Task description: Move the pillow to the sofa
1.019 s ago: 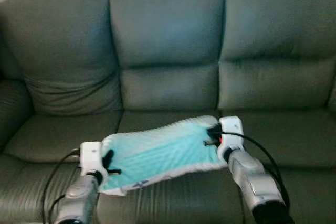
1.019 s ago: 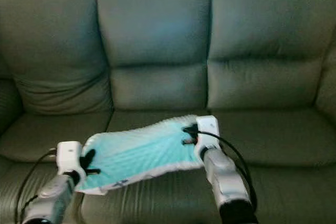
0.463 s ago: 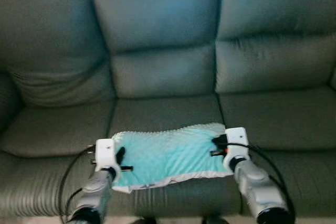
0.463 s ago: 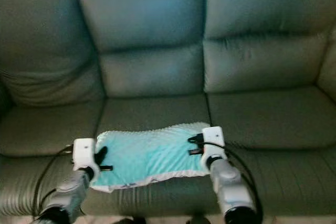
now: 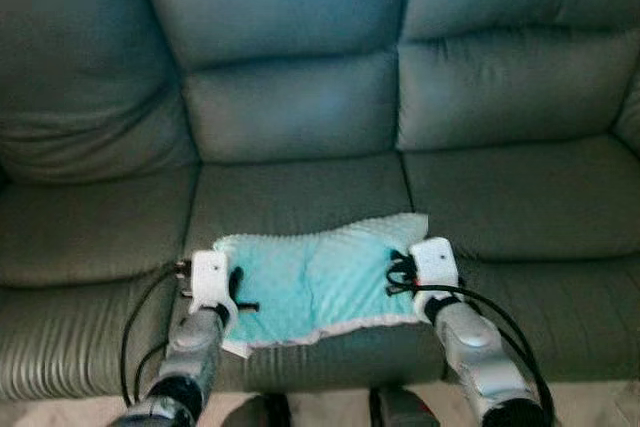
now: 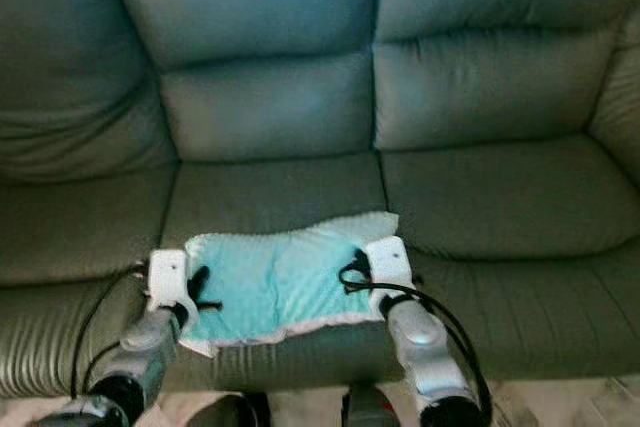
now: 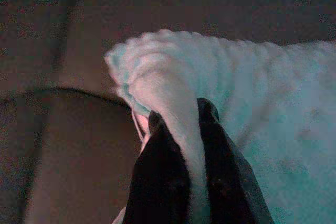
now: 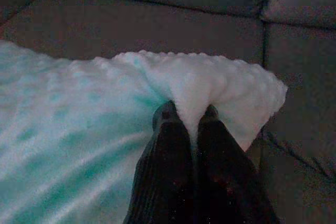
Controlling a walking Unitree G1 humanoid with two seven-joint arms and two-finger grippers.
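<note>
A turquoise pillow (image 5: 315, 282) with a nubbly surface and a pale edge is held between both grippers over the front part of the middle seat cushion of a grey-green sofa (image 5: 300, 107). The left gripper (image 5: 236, 292) is positioned at the pillow's left edge; in the left wrist view its two black fingers (image 7: 163, 177) are seen closed tightly on a pinched fold of the fabric. The right gripper (image 5: 398, 274) is positioned at the pillow's right edge, and in the right wrist view its fingers (image 8: 170, 156) are likewise clamped on a raised fold near a corner of the pillow. The pillow lies roughly flat, its far right corner pointing toward the seam between the middle and right seat cushions. Whether its underside is fully resting on the seat cannot be told. Black cables (image 5: 140, 317) are seen looping beside both silver arms. A strip of pale floor (image 5: 80, 412) is visible below the sofa's front.
</note>
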